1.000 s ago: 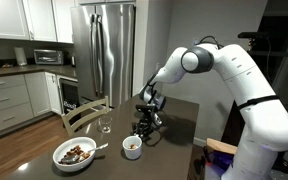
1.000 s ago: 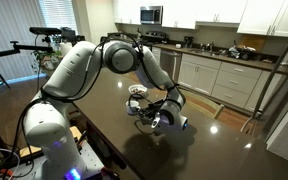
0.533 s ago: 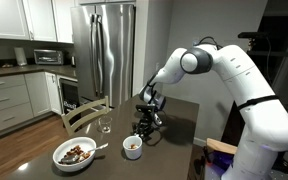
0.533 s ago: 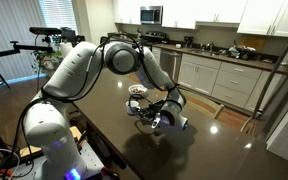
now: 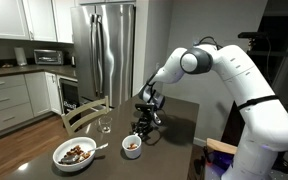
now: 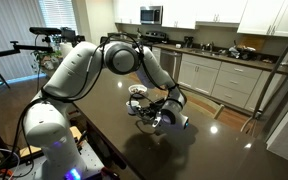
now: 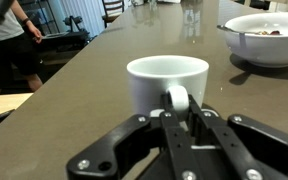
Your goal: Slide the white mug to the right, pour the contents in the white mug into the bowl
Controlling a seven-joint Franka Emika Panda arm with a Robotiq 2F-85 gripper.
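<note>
- In an exterior view, the gripper (image 5: 143, 130) sits low behind the white mug (image 5: 132, 146). The gripper has only risen slightly over the last second, so I judge the slide not yet under way. The bowl (image 5: 69, 163), wide and shallow, lies well apart on the dark glossy table (image 5: 179, 115).
- In the opposite exterior view, the gripper (image 6: 154, 114) is down at the tabletop; the mug is hard to make out.
- In the wrist view, the jaws pinch narrow on the handle of the smooth, glazed, upright mug (image 7: 167, 80). The bowl (image 7: 259, 52) holds brown pieces.
</note>
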